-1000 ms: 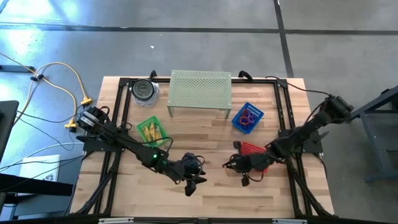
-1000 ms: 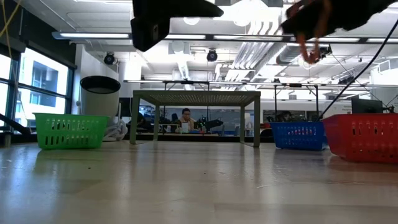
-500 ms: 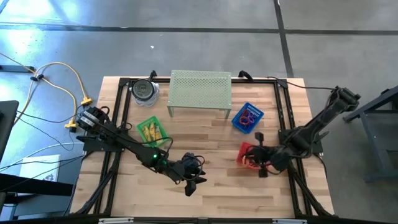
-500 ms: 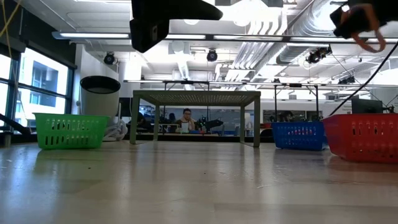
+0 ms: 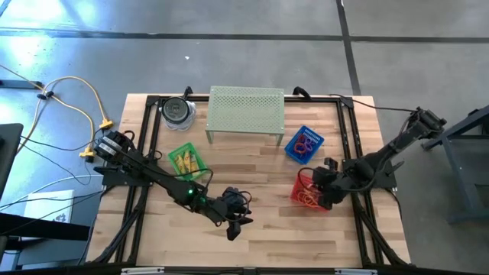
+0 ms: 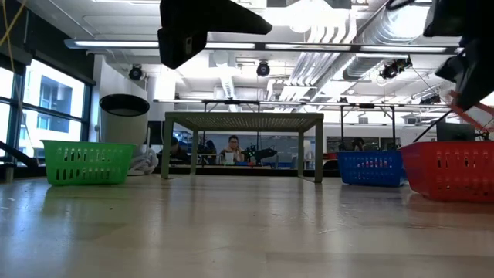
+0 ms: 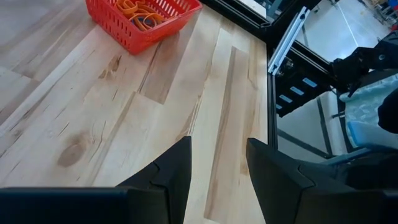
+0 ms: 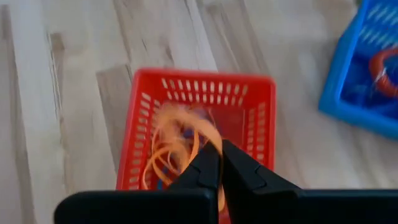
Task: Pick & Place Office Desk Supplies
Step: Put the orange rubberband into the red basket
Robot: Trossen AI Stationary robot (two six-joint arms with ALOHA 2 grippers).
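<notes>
My right gripper is over the red basket at the table's right, tipped downward and shut on an orange band. The same band dangles under it in the low view. More orange bands lie in the red basket. The blue basket holds purple and red bands, and the green basket holds yellow pieces. My left gripper hangs above the table's near middle, open, with nothing between its fingers. My right gripper pinches the orange band between its two fingertips at one spot of the loop. The fingers slant down from above. The band hangs slack below them, lifted clear, over the inside of the red basket.
A pale green perforated stand is at the far middle, with a dark-lidded jar to its left. Bare wood lies between the two arms. A black frame runs along the table's edges.
My right gripper has gone from the near middle toward the table's right edge, to a place over the red basket. It has tipped downward and rolled, staying shut on the orange band, which swings below it. My left arm has kept still.
</notes>
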